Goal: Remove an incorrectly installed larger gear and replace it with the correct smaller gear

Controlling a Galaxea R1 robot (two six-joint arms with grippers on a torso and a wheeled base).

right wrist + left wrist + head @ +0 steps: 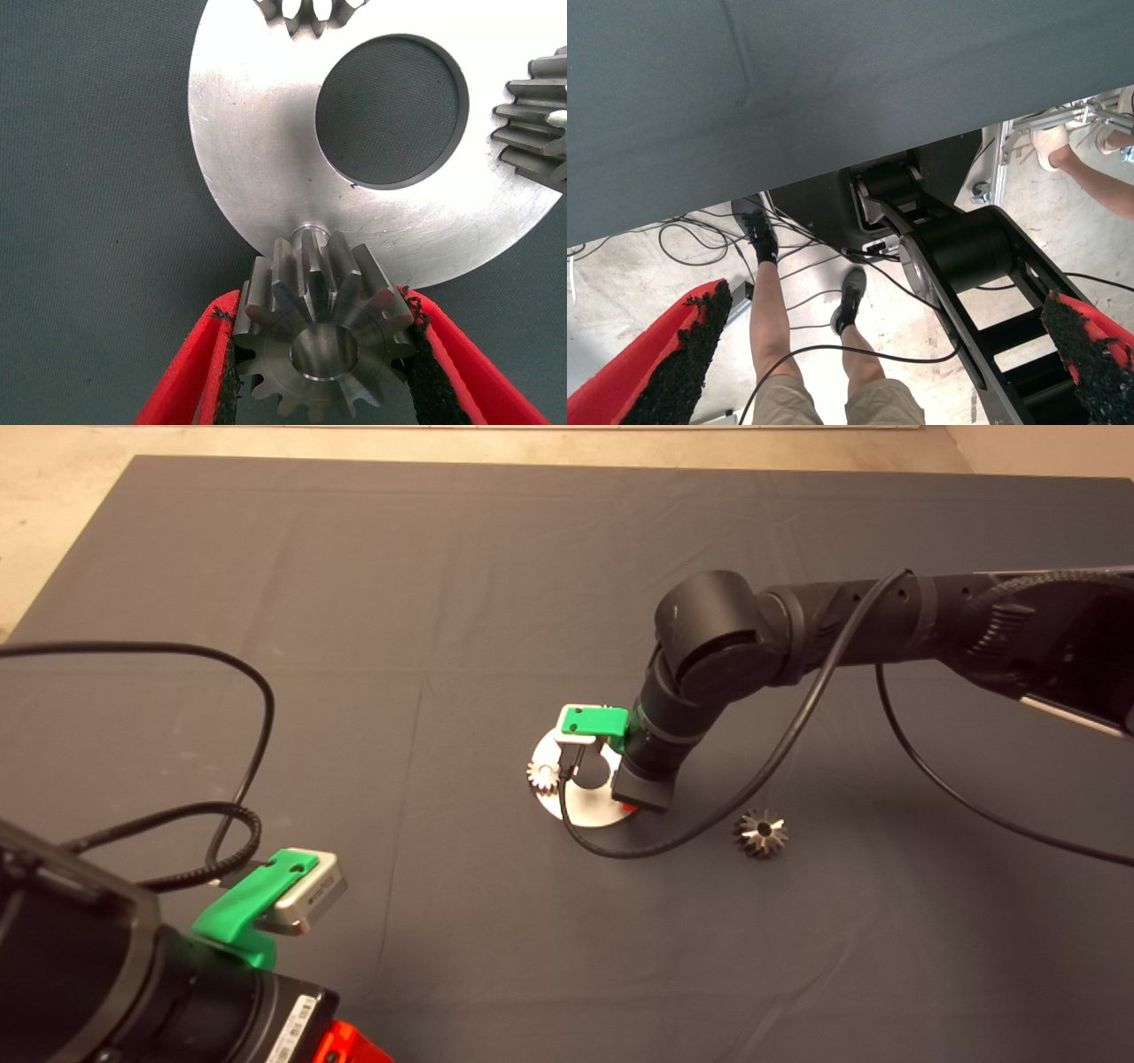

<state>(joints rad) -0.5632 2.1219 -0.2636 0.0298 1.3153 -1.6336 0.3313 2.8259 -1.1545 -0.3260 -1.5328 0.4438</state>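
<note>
Right claw clamped on smaller gear at plate rim peg; misaligned bore could jam or slip. Larger gear lies right. Left claw apart, parked near-left.

- Head cam: high above, looking down on mat, wide, both arms in shot.
- R wrist cam: v. close, aimed down past own red fingers at silver plate; same plate seen small mid-mat in head view.
- L wrist cam: at mat edge, facing floor beyond; a person's legs upside down. Shares only mat w/ head view.
</note>
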